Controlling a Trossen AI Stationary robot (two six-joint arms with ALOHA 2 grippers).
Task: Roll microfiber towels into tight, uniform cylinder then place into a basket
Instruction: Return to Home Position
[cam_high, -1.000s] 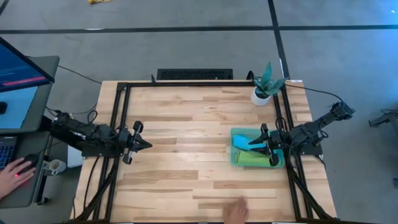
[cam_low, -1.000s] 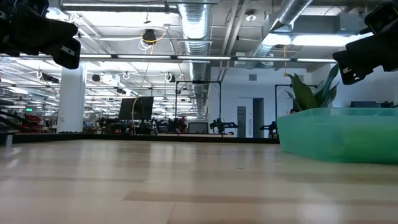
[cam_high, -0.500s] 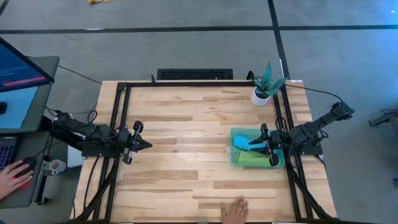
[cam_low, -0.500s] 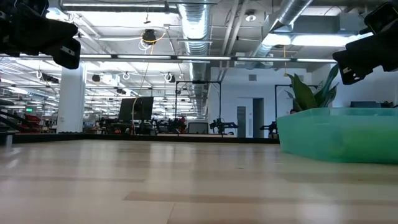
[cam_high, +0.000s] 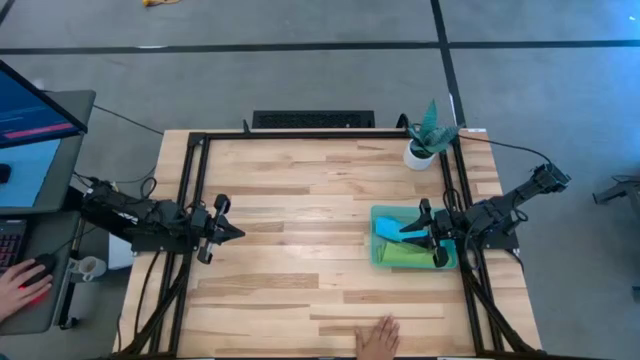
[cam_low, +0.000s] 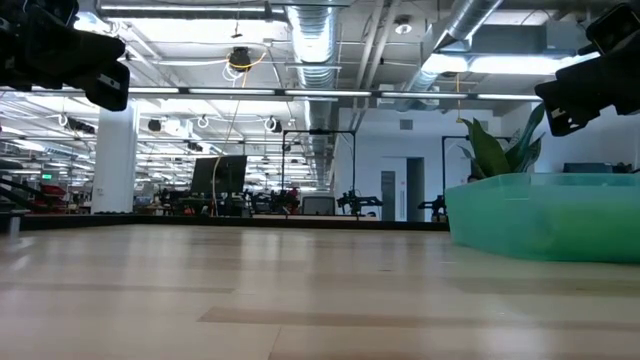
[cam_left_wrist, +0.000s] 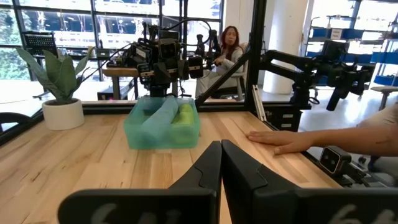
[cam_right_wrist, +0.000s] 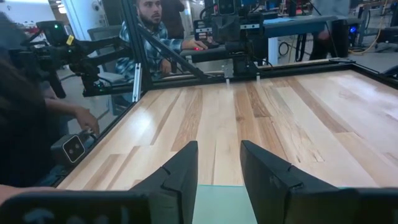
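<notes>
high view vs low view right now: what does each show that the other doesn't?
Only the high view: the blue towel and green towel lying in the basket, the white pot, and a person's hand at the edge of the table. Only the low view: the room beyond the table, with ceiling ducts. Both: the basket, the plant's leaves, the left gripper at the table's left side, and the right gripper above the basket.

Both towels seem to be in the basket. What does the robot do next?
Probably draw the right gripper back off the basket: it hangs open and empty above it, with the blue towel and green towel both inside. The left gripper waits shut at the table's left.
</notes>
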